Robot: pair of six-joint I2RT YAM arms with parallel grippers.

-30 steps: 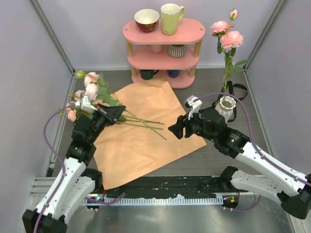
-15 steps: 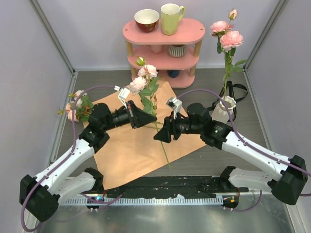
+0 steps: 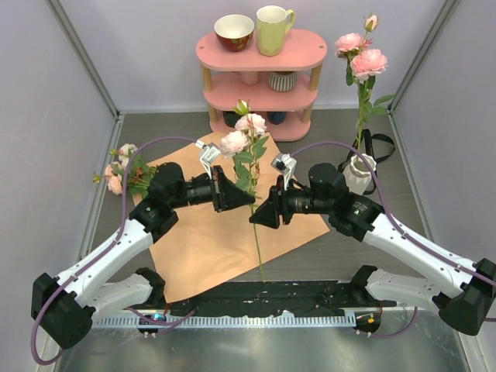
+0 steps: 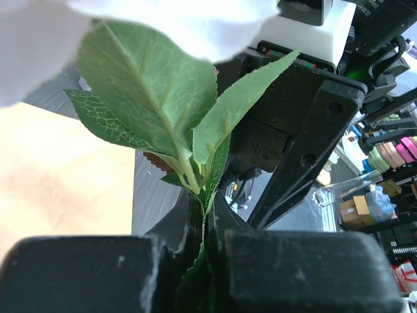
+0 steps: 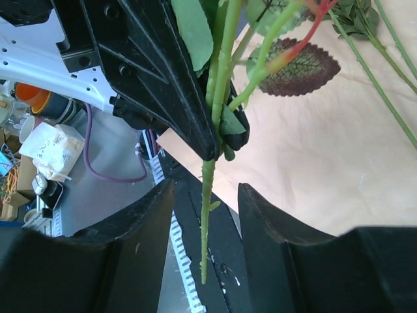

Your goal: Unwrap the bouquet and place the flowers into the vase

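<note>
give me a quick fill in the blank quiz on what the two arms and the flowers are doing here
1. The left gripper grips a rose by its ____.
2. The right gripper is ____, with a finger on either side of that stem.
3. The vase holds roses coloured ____.
4. The paper lies spread flat on the ____.

Missing words: stem; open; pink; table

The top view looks down from high behind the near edge over the whole table (image 3: 155, 128), while the 2 wrist views look at very close range along the left pincer (image 4: 206, 222) and right pincer (image 5: 205, 195), facing each other across the same stem (image 5: 207, 225) mid-table.
</note>
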